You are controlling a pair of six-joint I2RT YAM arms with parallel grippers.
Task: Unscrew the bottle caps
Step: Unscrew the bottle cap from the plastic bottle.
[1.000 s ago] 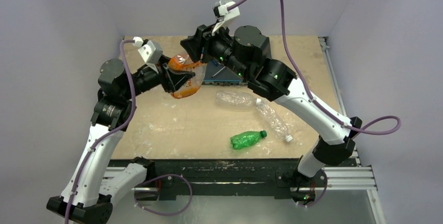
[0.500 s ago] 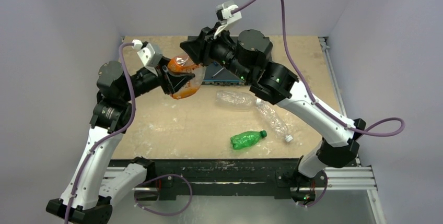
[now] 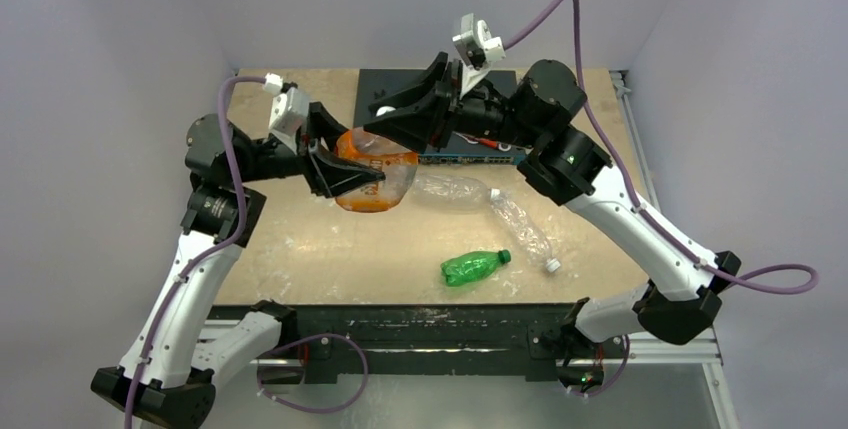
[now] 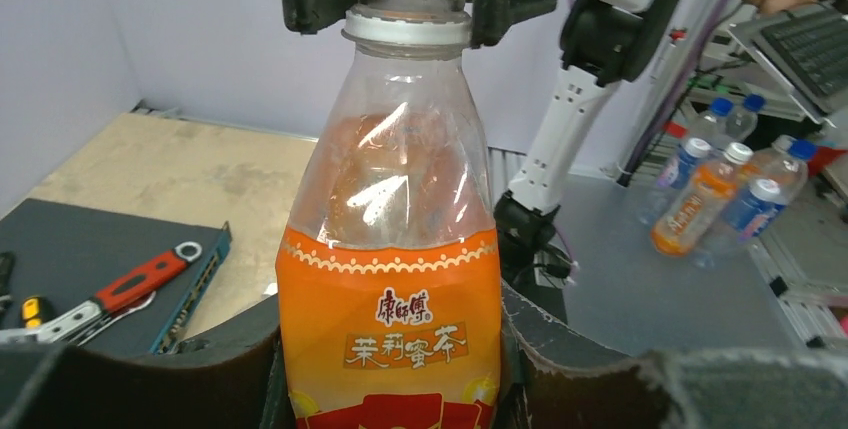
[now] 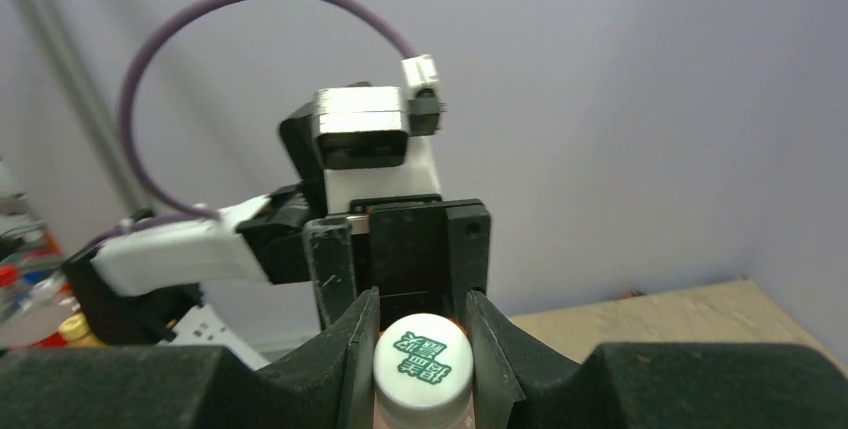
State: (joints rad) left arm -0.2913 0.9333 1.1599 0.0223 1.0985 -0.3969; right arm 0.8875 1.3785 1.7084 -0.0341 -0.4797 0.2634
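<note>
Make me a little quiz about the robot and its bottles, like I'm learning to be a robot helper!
1. True or false: the green bottle lies on the table.
2. What does the right gripper pinch? A the white cap; B the green bottle; C nothing.
3. Fill in: the left gripper holds the ___ bottle.
Key: 1 true; 2 A; 3 orange-label.

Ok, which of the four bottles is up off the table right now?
The orange-labelled bottle: the left fingers grip its body, the right fingers pinch its cap. The green bottle and both clear bottles lie on the table.
</note>
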